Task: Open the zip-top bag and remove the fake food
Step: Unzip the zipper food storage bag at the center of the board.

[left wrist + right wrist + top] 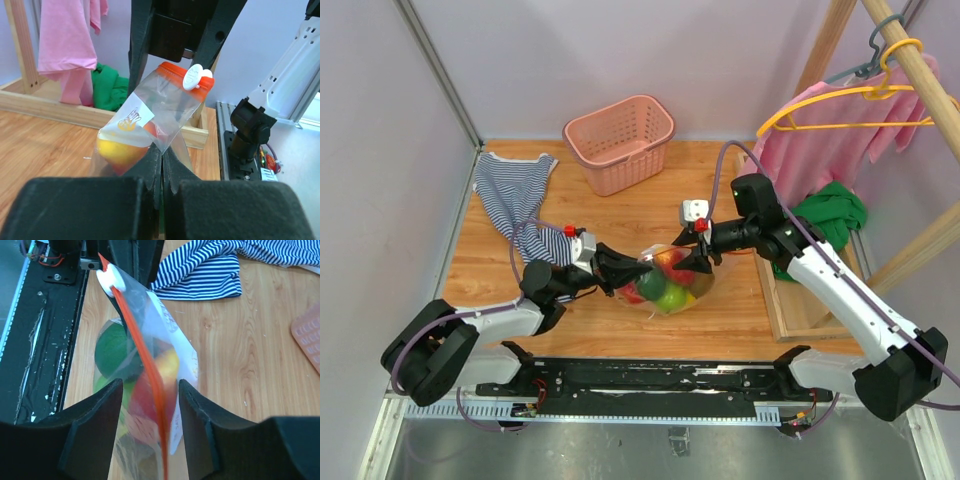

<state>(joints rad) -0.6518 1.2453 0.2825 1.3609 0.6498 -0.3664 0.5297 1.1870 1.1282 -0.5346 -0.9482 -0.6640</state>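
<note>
Zip-top bag point(165, 112) shows white slider point(192, 77) in wrist views.

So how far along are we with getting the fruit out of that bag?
Nothing is finished: the zip strip looks shut and all the fruit sits inside the bag. In hand: the left claw pinches the clear plastic, and the right claw stands open astride the strip. Left to do: open the zip, then take the fruit out.
</note>
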